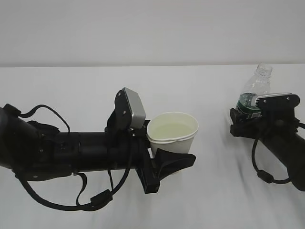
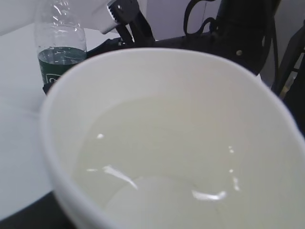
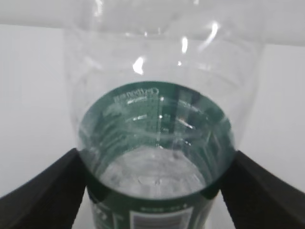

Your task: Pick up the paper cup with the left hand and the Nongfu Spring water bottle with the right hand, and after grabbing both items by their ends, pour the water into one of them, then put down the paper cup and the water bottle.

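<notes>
My left gripper (image 1: 167, 149) is shut on the lower part of the paper cup (image 1: 172, 131), which is upright. Pale water (image 1: 171, 129) lies inside it. The left wrist view is filled by the cup (image 2: 267, 124) and the water (image 2: 157, 157); only part of a black finger shows at the lower left. The Nongfu Spring water bottle (image 1: 256, 86) stands upright at the right with no cap and looks empty. My right gripper (image 1: 245, 118) is open around its green label. In the right wrist view the bottle (image 3: 157, 95) sits between the black fingers (image 3: 47, 191), with thin gaps at both sides.
Both arms rest low over a white table (image 1: 71, 86) with a pale wall behind. The right arm (image 2: 228, 33) and the bottle (image 2: 61, 52) show beyond the cup in the left wrist view. Loose black cables (image 1: 90, 200) hang under the left arm.
</notes>
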